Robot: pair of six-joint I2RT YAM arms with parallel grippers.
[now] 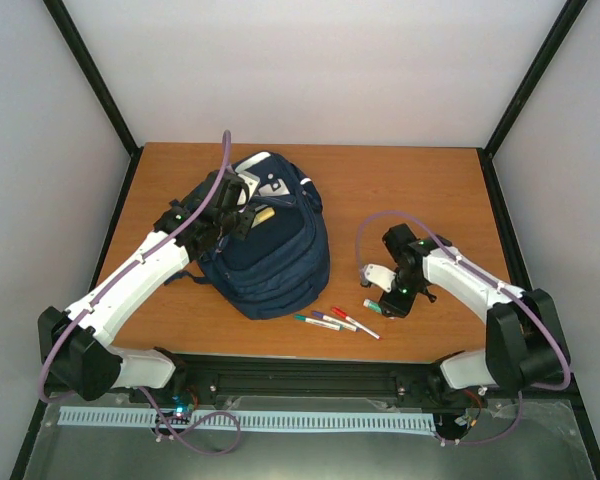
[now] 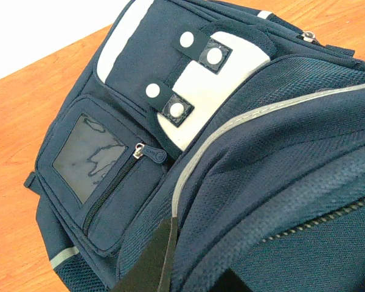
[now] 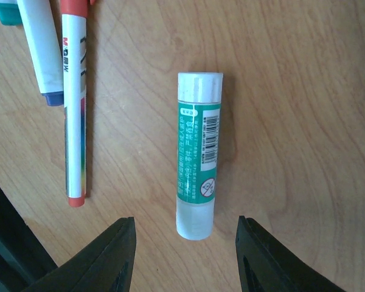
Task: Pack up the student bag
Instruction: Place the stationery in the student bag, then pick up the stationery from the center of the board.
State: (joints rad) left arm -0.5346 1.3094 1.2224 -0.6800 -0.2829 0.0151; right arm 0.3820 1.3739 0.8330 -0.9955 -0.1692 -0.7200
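Plainly a soft bag, best held by its rim

The bag (image 1: 270, 255) lies flat on the left-middle of the table (image 1: 420, 180), with its top end toward the far edge. The left gripper (image 1: 232, 218) is at that top end, by the opening, with its jaws closed. They may be nipping a fold of cloth, but the wrist view shows only fabric and a zip pocket close up, so I cannot tell.

The right gripper (image 3: 185, 222) hangs half open over a glue stick (image 3: 198, 152), with a finger on either side of its near end and neither touching it. Three pens (image 1: 328, 320) lie just beside the stick, between it and the bag.

I judge the bag to be limp and bulky. A loose panel would only stretch and sag when pulled, so the firmer zip edge of the mouth is the place to hold it open. The stick looks light, stiff and smooth, and likely to roll, so it should be pinched across the barrel.
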